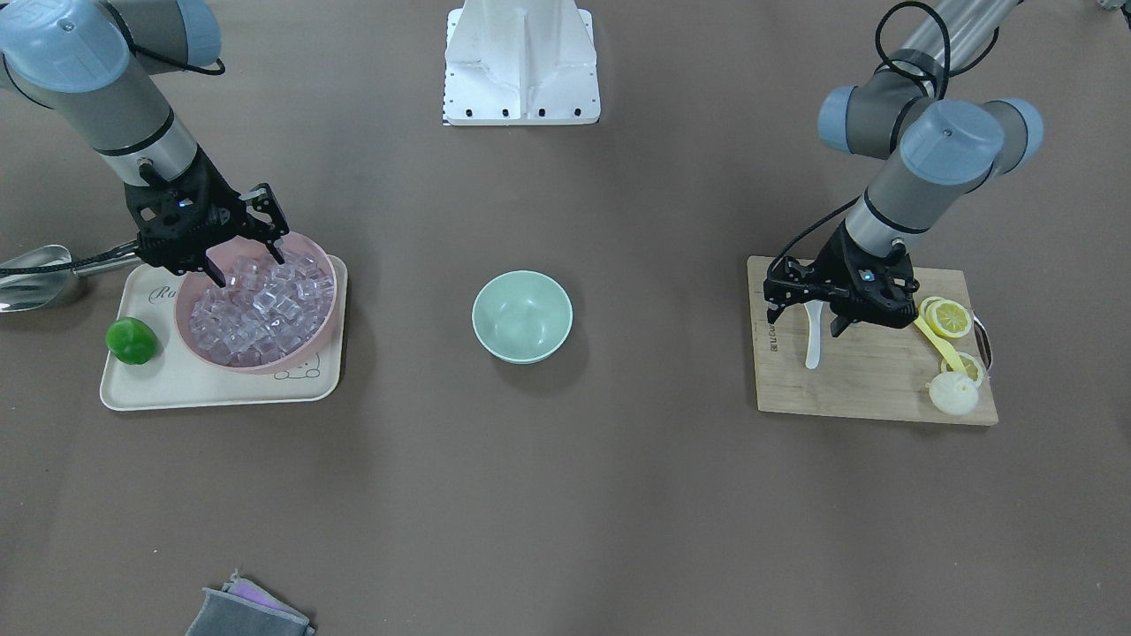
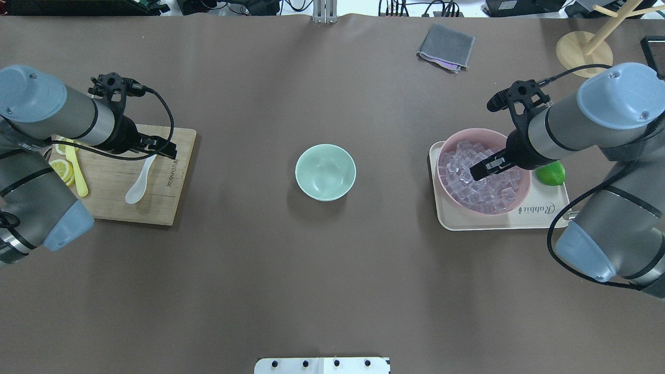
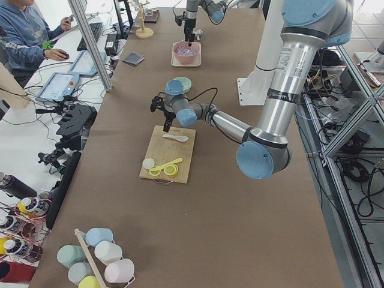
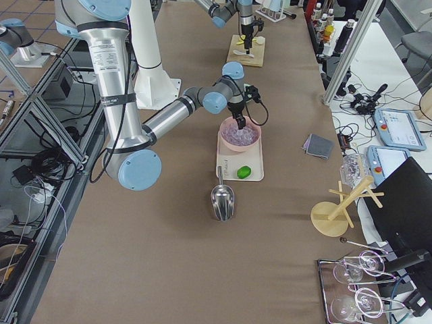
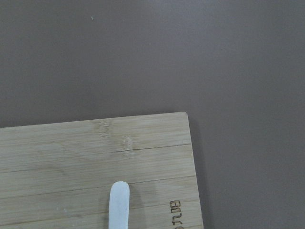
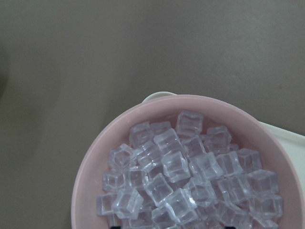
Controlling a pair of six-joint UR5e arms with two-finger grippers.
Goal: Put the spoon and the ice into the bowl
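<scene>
The white spoon (image 1: 813, 343) lies on the wooden cutting board (image 1: 866, 389); it also shows in the overhead view (image 2: 137, 183), and its handle tip shows in the left wrist view (image 5: 119, 205). My left gripper (image 1: 806, 320) is open, low over the board, its jaws above the spoon's handle. The mint-green bowl (image 1: 521, 316) stands empty at the table's middle (image 2: 326, 172). The ice (image 1: 265, 305) fills the pink bowl (image 1: 329, 261). My right gripper (image 1: 247, 268) is open, fingertips well above the ice pile (image 6: 181, 171).
The pink bowl stands on a cream tray (image 1: 177, 380) with a green lime (image 1: 132, 341). A metal scoop (image 1: 35, 274) lies beside the tray. Lemon slices (image 1: 950, 316), a yellow utensil (image 2: 78, 171) and a white bun-like piece (image 1: 954, 393) share the board. A grey cloth (image 2: 446, 48) lies far off.
</scene>
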